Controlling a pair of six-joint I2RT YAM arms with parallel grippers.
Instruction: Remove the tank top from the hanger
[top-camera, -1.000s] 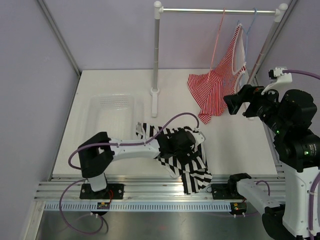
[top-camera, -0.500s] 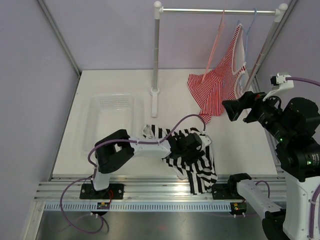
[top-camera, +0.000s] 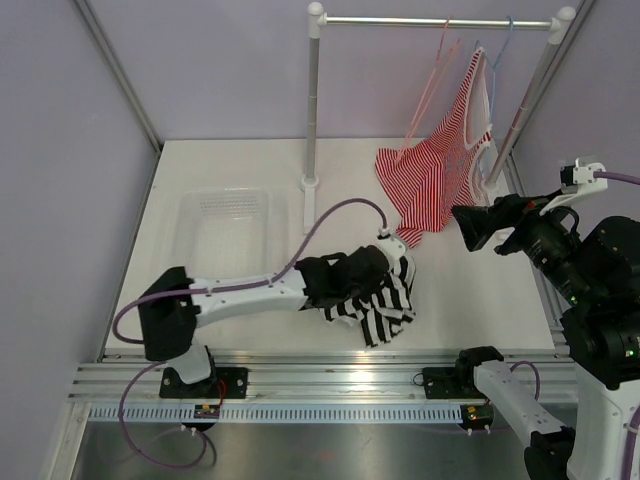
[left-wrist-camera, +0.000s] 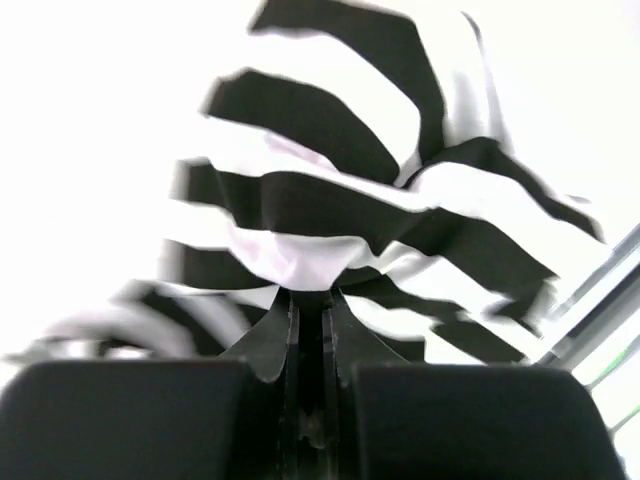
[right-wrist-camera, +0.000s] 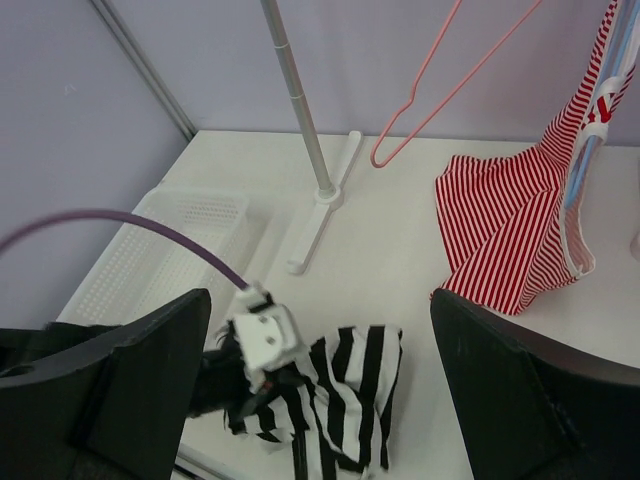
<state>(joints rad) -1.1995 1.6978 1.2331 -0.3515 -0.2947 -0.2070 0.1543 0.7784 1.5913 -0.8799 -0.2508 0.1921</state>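
Near table (top-camera: 480, 300) centre: tank top (top-camera: 388, 300) bunched, clenched in left gripper (left-wrist-camera: 310, 300), already free of hanger (top-camera: 428, 92), bare on far rail (top-camera: 400, 20). Fabric to be kept gathered when moved. Right gripper (top-camera: 472, 228) splayed, empty.

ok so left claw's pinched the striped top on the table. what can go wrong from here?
1. The left claw holds only a small fold of the tank top. The rest lies bunched and loose, so it may slip out on a lift.
2. The purple cable arcs close to the rack post. A swing toward the bin could snag it.
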